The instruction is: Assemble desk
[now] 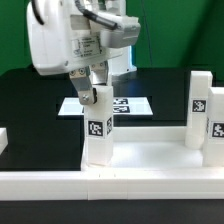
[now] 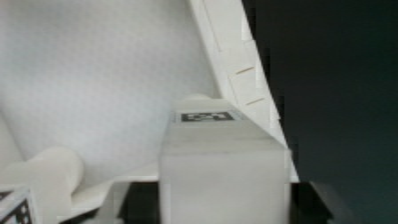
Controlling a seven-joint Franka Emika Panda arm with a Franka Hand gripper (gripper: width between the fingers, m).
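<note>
While gripper (image 1: 91,97) clasps top of leg (image 1: 97,135), leg stands upright on slab (image 1: 150,152) near exterior view's centre-left; marker board (image 1: 125,105) flat behind on dark surface (image 1: 30,100); two more legs (image 1: 199,110) upright at right.

Marker board (image 1: 135,104) lies flat on black table (image 1: 30,100); low white rail (image 1: 60,182) in front.

Large white plastic rectangular desk slab (image 1: 150,152) lies flat, rim up. One white square tagged leg post (image 1: 97,125) stands upright on it; two more (image 1: 200,108) stand at the exterior view's right.
</note>
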